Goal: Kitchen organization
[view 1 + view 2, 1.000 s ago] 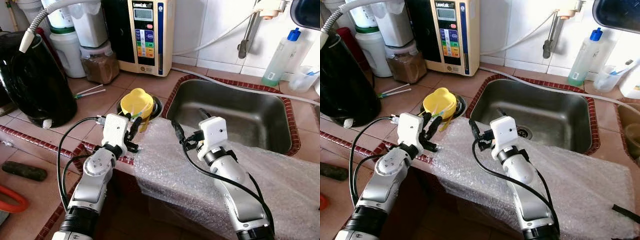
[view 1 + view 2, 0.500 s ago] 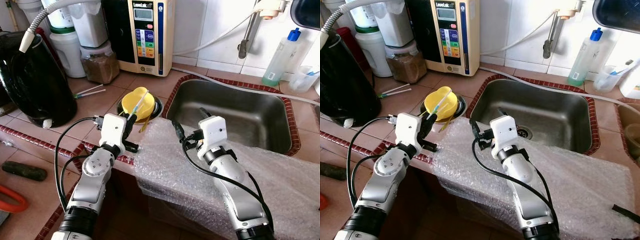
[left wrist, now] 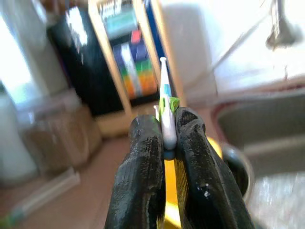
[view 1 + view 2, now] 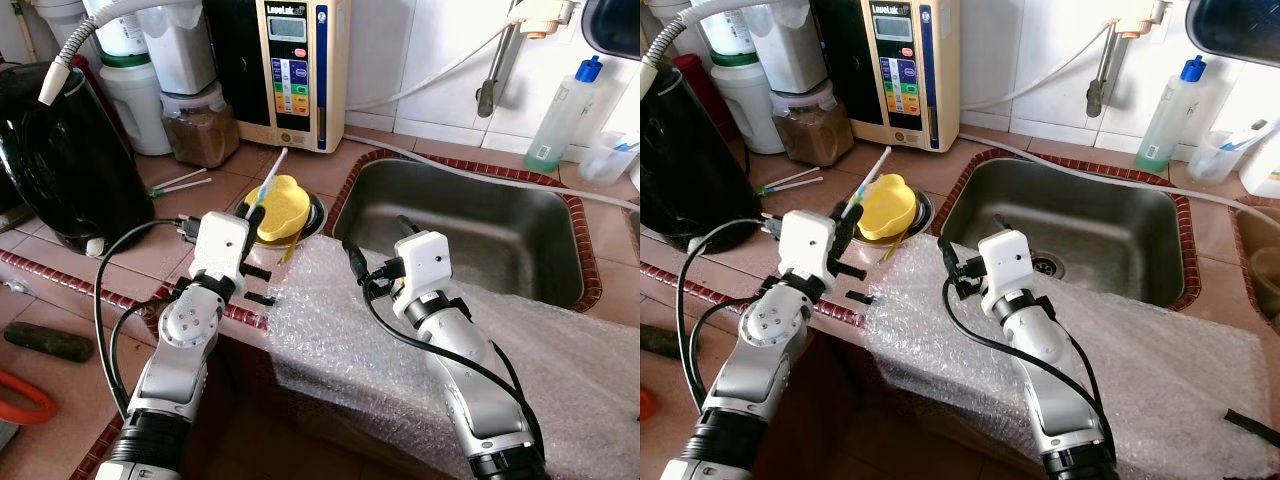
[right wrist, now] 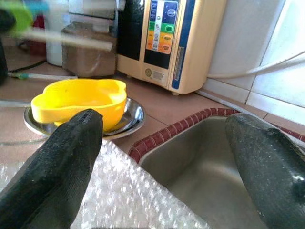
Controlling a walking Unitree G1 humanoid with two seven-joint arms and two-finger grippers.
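Note:
My left gripper (image 4: 256,207) is shut on two white toothbrushes, one with blue and one with green marks, and holds them tilted above the counter. The brushes' ends point up toward the back wall, as the left wrist view shows between the fingers (image 3: 163,90). Just beyond them, a yellow bowl (image 4: 284,198) sits on a round metal plate (image 4: 316,212). A thin yellowish stick pokes out from under the bowl's front. My right gripper (image 4: 378,240) is open, hovering over the bubble wrap (image 4: 450,340) at the sink's near left corner, nothing between its fingers (image 5: 52,176).
A steel sink (image 4: 470,225) lies at right behind the bubble wrap. A black kettle (image 4: 60,160) stands at left, with a beige water machine (image 4: 290,70) and a brown-filled jar (image 4: 200,130) behind. Two thin sticks (image 4: 180,183) lie on the tiles. A clear bottle (image 4: 565,115) stands at back right.
My left gripper has lifted the toothbrushes up out of the yellow bowl and drawn back to the left. The right arm has stayed put.

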